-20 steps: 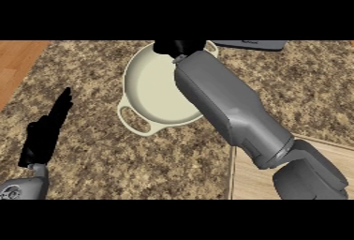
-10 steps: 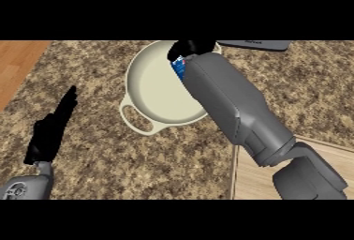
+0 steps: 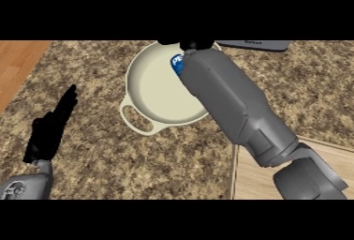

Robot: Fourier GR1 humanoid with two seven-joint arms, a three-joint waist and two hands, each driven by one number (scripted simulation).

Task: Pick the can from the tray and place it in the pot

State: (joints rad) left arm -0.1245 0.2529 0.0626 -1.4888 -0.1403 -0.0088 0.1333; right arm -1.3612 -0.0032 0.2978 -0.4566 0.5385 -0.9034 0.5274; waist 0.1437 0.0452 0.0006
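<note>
Can (image 3: 177,64): only a sliver of blue with white lettering shows, tucked against the left side of the right forearm just below the right hand (image 3: 196,45), over the pot's (image 3: 155,96) far inner half. Can't tell if it's touching the pot floor or hanging above it; the forearm hides most of it.

Near to far:

- Left hand (image 3: 50,129) sits at the lower left, over the granite counter (image 3: 90,159). Fingers straight and together, pointing up-view, holding nothing. Resting, well apart from the pot.
- Right forearm comes in from the lower right, crossing a pale wooden board (image 3: 262,180) whose corner shows under the elbow, then runs diagonally up across the pot's right rim.
- Pot: cream, round, interior looks bare on the visible left side. One loop handle sticks out at the lower left of the rim, on the side toward the left hand. It lies directly left of and under the right forearm.
- Right hand: only a dark patch visible at the top, past the pot's far rim line. Fingers mostly hidden by the wrist and the frame edge, so can't tell whether they're closed on the can or spread.
- Beyond the right hand, to its right: edge of a grey tray (image 3: 254,44) at the top of view.
- Wood floor strip (image 3: 19,65) at far left, past the counter edge.
</note>
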